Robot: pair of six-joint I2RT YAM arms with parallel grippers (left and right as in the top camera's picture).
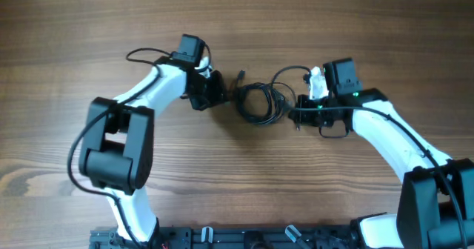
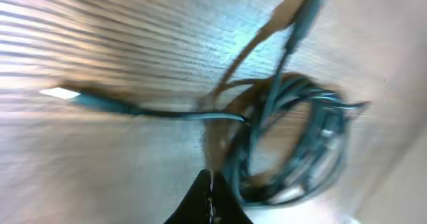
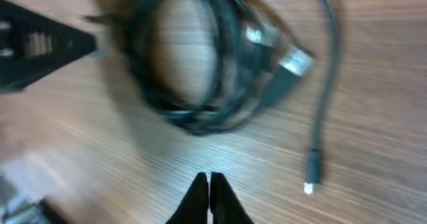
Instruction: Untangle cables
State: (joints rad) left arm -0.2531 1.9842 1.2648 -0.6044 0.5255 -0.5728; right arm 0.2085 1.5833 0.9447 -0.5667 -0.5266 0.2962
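The cables (image 1: 261,92) lie as a small dark coil on the wooden table between my two grippers. My left gripper (image 1: 222,93) is just left of the coil. In the left wrist view its fingers (image 2: 210,183) are shut, with the coil (image 2: 313,151) touching their right side. One loose end (image 2: 63,93) runs off to the left and another plug end (image 2: 303,14) points away. My right gripper (image 1: 295,114) is just right of the coil. In the right wrist view its fingers (image 3: 209,183) are shut and empty, short of the coil (image 3: 220,71). A loose plug end (image 3: 312,171) lies beside them.
A thick black arm cable (image 1: 141,54) loops off the left arm and another (image 1: 333,133) hangs under the right wrist. The arm bases (image 1: 222,238) stand at the table's front edge. The left gripper's finger (image 3: 40,44) shows across the coil in the right wrist view.
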